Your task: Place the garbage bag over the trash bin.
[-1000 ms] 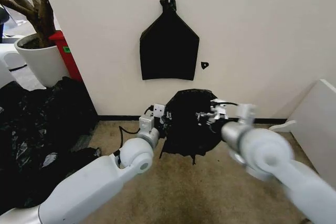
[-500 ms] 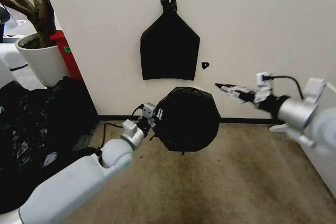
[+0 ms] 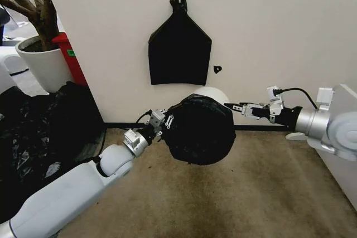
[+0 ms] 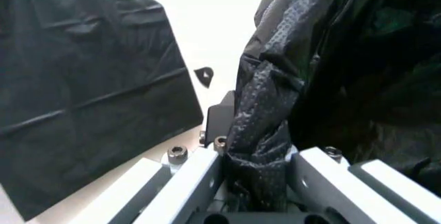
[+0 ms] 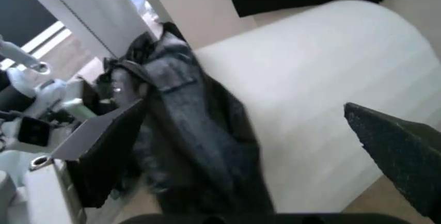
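The black garbage bag (image 3: 201, 129) is stretched over the mouth of the white trash bin (image 3: 216, 93), which is tipped with its mouth toward me in front of the wall. My left gripper (image 3: 162, 121) is shut on the bag's left edge. In the left wrist view the bunched plastic (image 4: 262, 131) is pinched in that gripper (image 4: 256, 178). My right gripper (image 3: 232, 106) hovers open just off the bag's right edge. In the right wrist view, that gripper (image 5: 248, 149) has its jaws wide apart around a fold of the bag (image 5: 186, 131) lying on the bin's wall (image 5: 331, 95).
A flat black bag (image 3: 179, 48) hangs on the wall above. Black plastic sheeting (image 3: 39, 137) is piled at the left, beside a white plant pot (image 3: 42, 62) and a red box (image 3: 72, 57). A white cabinet (image 3: 334, 121) stands at the right. Bare carpet (image 3: 223, 199) lies in front.
The right gripper left the bag, swung out to the right, then dropped back toward the bag's right edge. The left arm stretched out with the bag; the bin's white side now shows.
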